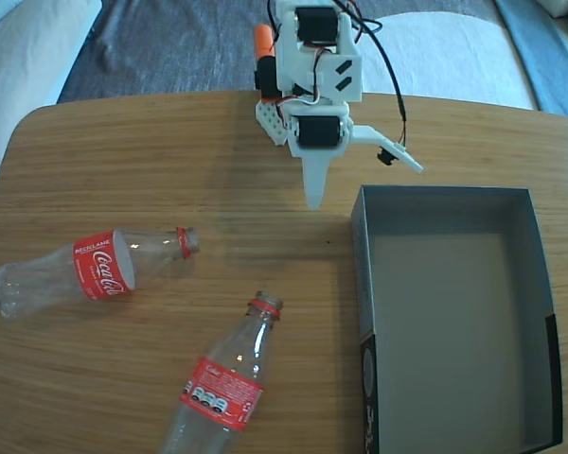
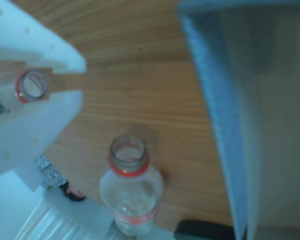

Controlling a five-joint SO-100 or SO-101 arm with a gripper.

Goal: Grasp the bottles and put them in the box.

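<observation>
fixed view overhead, wrist view low, close

Left bottle (image 1: 76,270), fixed view: red wrap label carries white "Coca-Cola" script, with a line of small capitals along its edge, too small to read surely. Nearer bottle (image 1: 222,383): red label with white print, illegible. Box (image 1: 364,374) outer wall: pale markings, unreadable. Wrist view: nothing legible.

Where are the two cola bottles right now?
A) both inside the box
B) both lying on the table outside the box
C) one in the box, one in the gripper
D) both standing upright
B: in the fixed view both bottles lie on the wooden table, left of the box, which holds nothing.
</observation>
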